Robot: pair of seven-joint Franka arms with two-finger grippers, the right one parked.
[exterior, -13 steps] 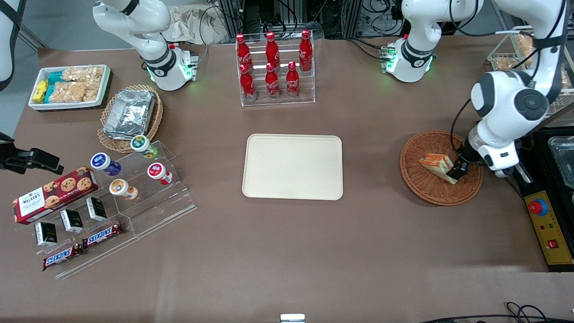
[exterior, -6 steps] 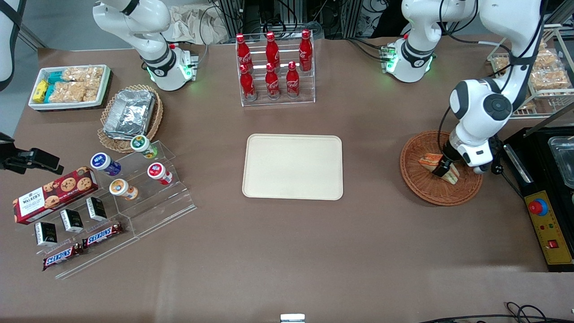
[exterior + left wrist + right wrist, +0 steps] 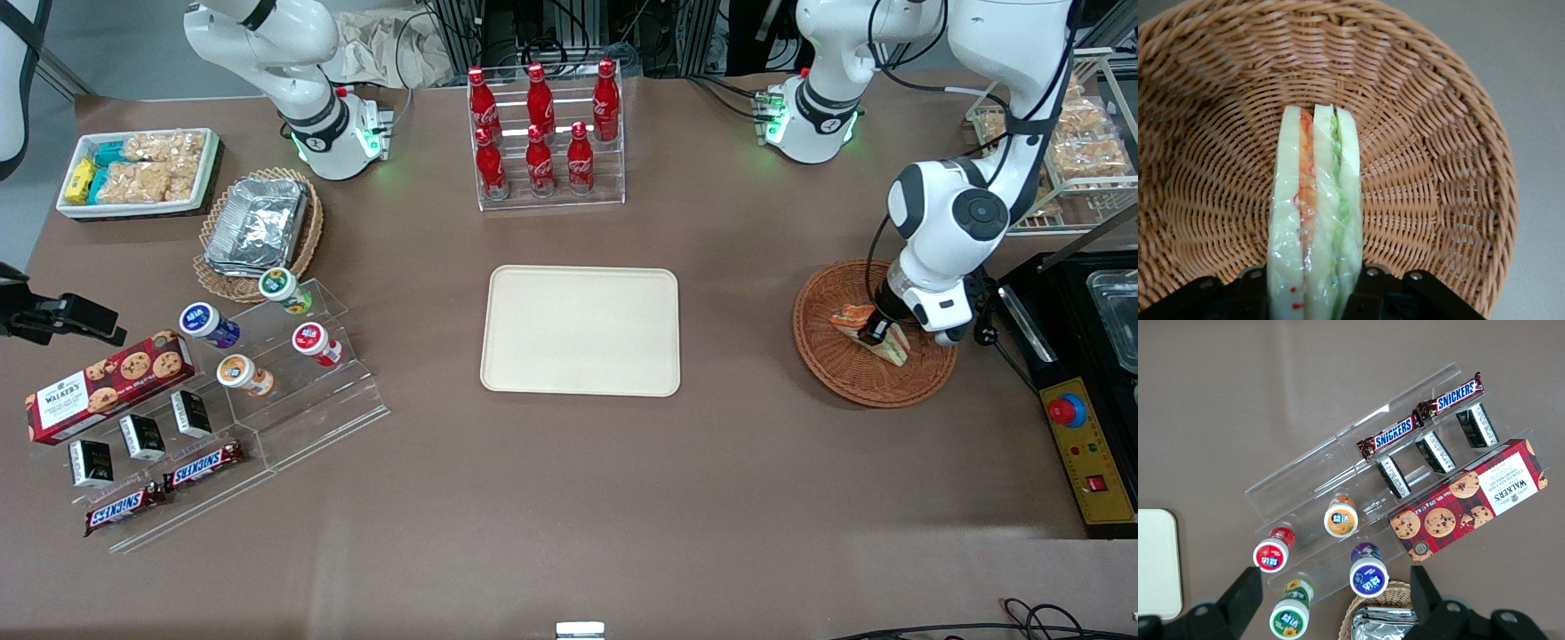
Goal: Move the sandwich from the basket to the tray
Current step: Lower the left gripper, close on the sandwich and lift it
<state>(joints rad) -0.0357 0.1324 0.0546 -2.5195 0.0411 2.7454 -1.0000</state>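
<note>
Gripper [image 3: 876, 333] of my working left arm is down inside the reddish-brown wicker basket [image 3: 836, 378], set astride the sandwich [image 3: 855, 318]. On the wrist camera the gripper [image 3: 1310, 288] has one black finger against each outer bread face of the sandwich [image 3: 1313, 220], with no gap visible on either side; I judge it pinched on the wedge rather than spread, though how firmly it presses I cannot tell. The sandwich stands on edge in the basket [image 3: 1438, 167], white bread outside, orange-red and green filling between, under a glossy clear wrap. I judge it light and soft: the bread would crush under a hard squeeze, and the film looks slippery, so a moderate pinch across the flat faces, as now, is the sound hold; gripping the thin point or the filling edge would invite slipping or splitting. The sandwich is not yet lifted clear of the basket as far as I can tell. The cream tray [image 3: 533, 373] lies flat near the table's middle, well apart from the basket toward the parked arm's end, with nothing on it.
</note>
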